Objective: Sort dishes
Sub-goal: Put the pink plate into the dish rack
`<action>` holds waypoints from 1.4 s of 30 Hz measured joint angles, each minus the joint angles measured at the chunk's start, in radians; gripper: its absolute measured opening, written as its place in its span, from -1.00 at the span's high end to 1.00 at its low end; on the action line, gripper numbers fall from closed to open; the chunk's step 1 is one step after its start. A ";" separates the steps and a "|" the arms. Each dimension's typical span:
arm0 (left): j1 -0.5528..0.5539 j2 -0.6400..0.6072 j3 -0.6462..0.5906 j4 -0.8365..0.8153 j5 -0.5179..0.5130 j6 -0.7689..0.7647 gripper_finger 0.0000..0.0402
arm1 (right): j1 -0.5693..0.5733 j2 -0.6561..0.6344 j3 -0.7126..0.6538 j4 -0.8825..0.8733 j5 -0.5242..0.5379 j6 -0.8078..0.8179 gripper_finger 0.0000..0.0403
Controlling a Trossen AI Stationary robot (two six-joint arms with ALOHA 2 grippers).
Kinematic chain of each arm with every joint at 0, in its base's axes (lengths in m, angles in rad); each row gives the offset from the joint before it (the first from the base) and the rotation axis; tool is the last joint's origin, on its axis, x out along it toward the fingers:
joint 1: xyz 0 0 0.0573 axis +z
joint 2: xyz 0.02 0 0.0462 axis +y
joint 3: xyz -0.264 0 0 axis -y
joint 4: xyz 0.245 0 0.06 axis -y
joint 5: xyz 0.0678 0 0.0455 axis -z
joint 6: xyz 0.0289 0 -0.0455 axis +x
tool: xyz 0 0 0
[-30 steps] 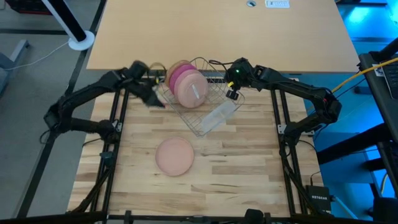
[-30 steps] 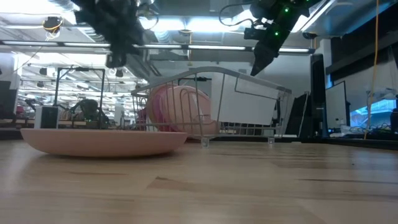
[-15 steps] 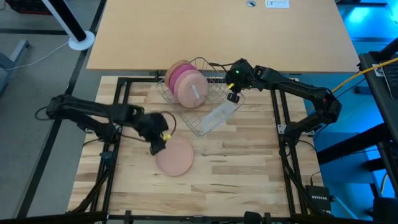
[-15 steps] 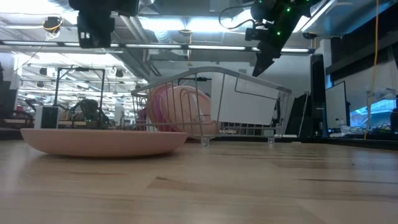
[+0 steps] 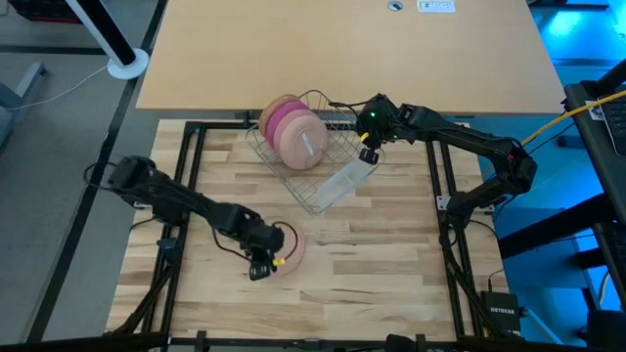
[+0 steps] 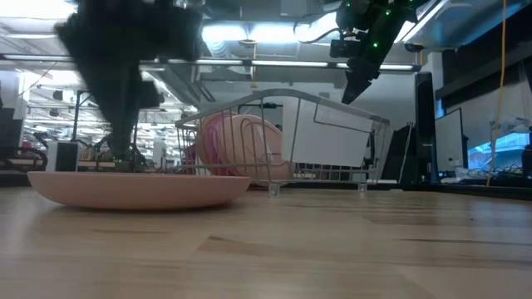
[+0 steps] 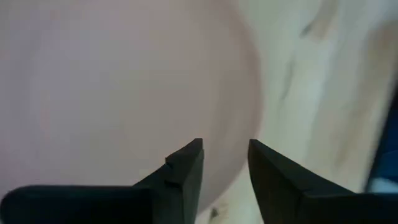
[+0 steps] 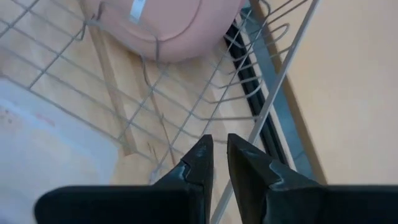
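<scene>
Left gripper point(image 5: 262, 267) hovers low over the pale pink plate point(image 5: 290, 244) lying flat on the wooden table point(image 5: 372, 274), fingers point(image 7: 186, 168) parted with a gap between them, holding nothing, tips above the plate's near edge. Right gripper point(image 5: 367, 153) hangs over the right rim of the wire rack point(image 5: 323, 186), fingers nearly together and gripping nothing. Inside the rack a second pale pink plate point(image 5: 303, 142), a magenta plate point(image 5: 286, 119) and a tan-orange plate point(image 5: 275, 106) stand on edge, with a translucent utensil holder lying at the rack's near-right end.
</scene>
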 joint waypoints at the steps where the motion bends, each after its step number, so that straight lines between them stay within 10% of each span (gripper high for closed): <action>1: -0.005 0.026 0.000 -0.004 0.007 0.007 0.38 | 0.000 0.000 0.000 -0.009 0.000 0.000 0.74; 12: -0.055 0.157 0.000 -0.001 0.202 0.021 0.09 | 0.000 0.000 0.000 -0.024 0.000 0.000 0.74; 42: -0.068 0.157 0.000 0.001 -0.283 0.141 0.41 | 0.000 0.000 0.000 -0.024 0.000 0.023 0.74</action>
